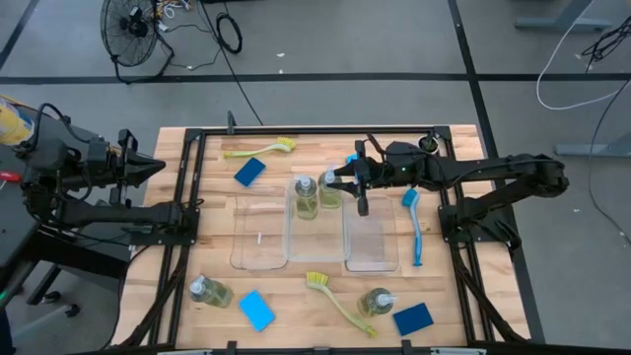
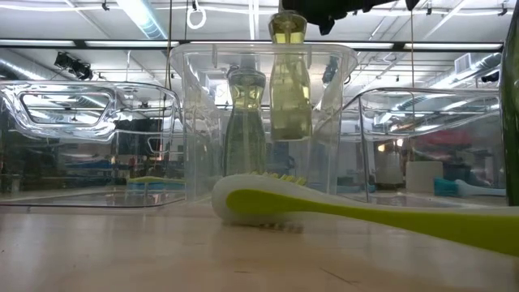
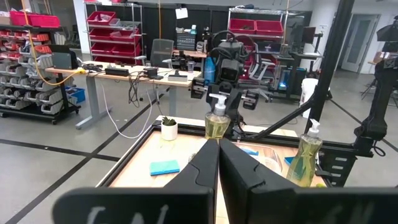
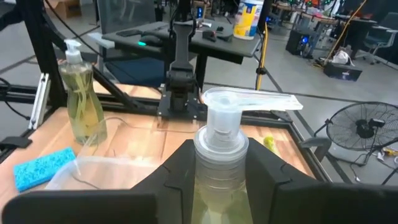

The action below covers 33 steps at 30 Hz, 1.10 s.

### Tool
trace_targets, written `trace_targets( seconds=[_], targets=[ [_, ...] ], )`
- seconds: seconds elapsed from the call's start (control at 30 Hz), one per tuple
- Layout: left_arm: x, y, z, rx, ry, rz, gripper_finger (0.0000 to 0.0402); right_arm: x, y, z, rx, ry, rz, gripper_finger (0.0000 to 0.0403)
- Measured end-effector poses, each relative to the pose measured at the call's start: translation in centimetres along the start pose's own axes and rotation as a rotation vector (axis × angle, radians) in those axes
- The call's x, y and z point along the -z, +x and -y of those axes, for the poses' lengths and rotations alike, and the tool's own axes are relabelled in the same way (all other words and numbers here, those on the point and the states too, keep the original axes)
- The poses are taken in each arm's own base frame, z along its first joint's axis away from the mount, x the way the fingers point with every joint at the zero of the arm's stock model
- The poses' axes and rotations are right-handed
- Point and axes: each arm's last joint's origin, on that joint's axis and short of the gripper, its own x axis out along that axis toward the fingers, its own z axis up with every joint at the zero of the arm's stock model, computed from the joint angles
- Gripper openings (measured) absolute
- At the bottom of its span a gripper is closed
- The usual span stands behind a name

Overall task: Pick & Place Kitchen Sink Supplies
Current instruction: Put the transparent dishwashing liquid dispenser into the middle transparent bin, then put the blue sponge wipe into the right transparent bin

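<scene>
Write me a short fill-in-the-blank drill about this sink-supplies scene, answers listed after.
1. The right gripper is shut on a soap ____.
2. The middle tray already holds ____ soap bottle.
3. The brush lying right of the trays is ____ in colour.
4. The left gripper waits at the table's left edge with its fingers ____.

Answers: bottle; one; blue; shut

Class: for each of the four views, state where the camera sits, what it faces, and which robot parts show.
High: overhead, facing down; both arms.
Low: table height, facing trays; the held soap bottle hangs above.
Left wrist: faces the right arm across the table; shut jaws.
Right wrist: own jaws clamp the bottle's neck.
All share that bottle.
</scene>
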Motion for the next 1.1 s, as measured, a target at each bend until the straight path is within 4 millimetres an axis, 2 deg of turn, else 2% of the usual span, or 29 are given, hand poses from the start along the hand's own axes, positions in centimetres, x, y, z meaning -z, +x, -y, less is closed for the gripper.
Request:
trace_targets(
  seconds=[0.13, 0.33, 0.43, 1.1],
  targets=[
    [0.0, 0.0, 0.0, 0.0, 0.0, 0.0, 0.0018, 0.31, 0.03, -0.02, 0.0, 0.008, -0.009, 0.01],
    [-0.01, -0.01, 0.0, 0.0, 0.0, 0.0, 0.0018, 0.51, -0.04, -0.01, 0.001, 0.028, -0.017, 0.0174],
    [0.0, 0.0, 0.0, 0.0, 0.0, 0.0, 0.0018, 0.72, 0.1, 0.05, 0.008, 0.037, -0.028, 0.0195],
    [0.0, -0.01, 0.0, 0.0, 0.0, 0.001, 0.0018, -0.06, -0.08, 0.31, 0.022, 0.035, 0.031, 0.0192]
  ],
)
